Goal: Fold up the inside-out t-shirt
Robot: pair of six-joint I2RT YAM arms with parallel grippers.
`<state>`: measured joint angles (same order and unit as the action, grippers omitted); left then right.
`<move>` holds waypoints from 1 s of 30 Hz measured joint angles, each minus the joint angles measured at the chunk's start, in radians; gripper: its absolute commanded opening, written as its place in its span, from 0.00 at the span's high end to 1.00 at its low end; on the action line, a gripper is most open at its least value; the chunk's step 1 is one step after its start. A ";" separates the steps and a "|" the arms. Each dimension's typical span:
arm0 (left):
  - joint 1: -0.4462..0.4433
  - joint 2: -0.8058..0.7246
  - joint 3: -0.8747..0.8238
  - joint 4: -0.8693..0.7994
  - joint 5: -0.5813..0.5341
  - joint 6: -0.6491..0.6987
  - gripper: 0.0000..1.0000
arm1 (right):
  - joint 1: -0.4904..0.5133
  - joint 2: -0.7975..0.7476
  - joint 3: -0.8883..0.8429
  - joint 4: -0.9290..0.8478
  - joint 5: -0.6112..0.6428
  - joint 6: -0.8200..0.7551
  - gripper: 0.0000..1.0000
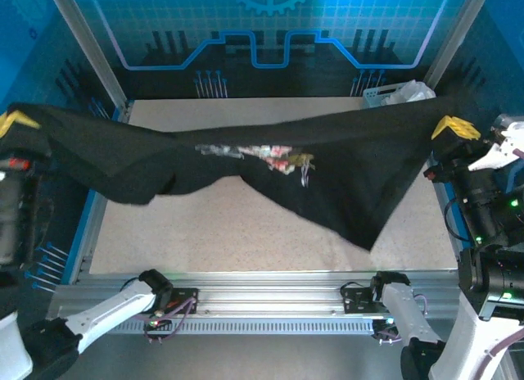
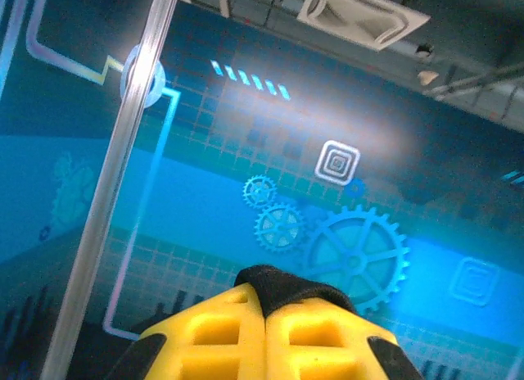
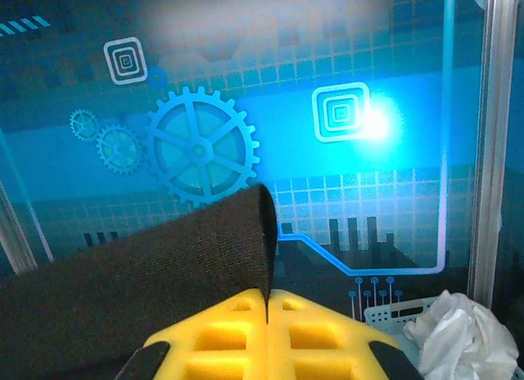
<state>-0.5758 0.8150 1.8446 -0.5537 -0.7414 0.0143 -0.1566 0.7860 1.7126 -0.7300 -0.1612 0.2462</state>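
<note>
The black t-shirt [image 1: 327, 163] hangs stretched in the air across the table, its white, red and yellow print [image 1: 274, 157] showing near the middle and its lower part drooping toward the tabletop. My left gripper [image 1: 18, 120] holds the shirt's left end at the far left, raised high. In the left wrist view a bunch of black cloth [image 2: 286, 286] is pinched between the yellow fingers [image 2: 221, 335]. My right gripper [image 1: 455, 128] is shut on the right end; in the right wrist view the cloth [image 3: 164, 273] runs left from the shut yellow fingers [image 3: 319, 335].
A white basket [image 1: 385, 93] with a crumpled white cloth [image 1: 413, 91] stands at the back right corner; the cloth [image 3: 458, 335] also appears in the right wrist view. The speckled tabletop [image 1: 213, 224] lies under the shirt. Blue enclosure walls and metal posts ring the table.
</note>
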 measured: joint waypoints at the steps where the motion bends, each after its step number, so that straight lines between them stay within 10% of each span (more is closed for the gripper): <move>1: 0.002 0.046 0.007 0.004 -0.009 0.016 1.00 | 0.000 0.017 -0.004 -0.007 -0.005 0.000 1.00; 16: 0.372 0.691 0.484 -0.220 0.224 0.011 1.00 | 0.011 0.475 0.029 0.025 -0.030 -0.001 1.00; 30: 0.378 0.220 0.429 -0.227 0.412 -0.039 1.00 | 0.012 0.158 0.198 -0.109 -0.029 -0.058 1.00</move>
<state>-0.1982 1.0351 2.2738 -0.7807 -0.3294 -0.0250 -0.1444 0.9436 1.9102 -0.8394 -0.1902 0.1886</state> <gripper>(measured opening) 0.053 0.045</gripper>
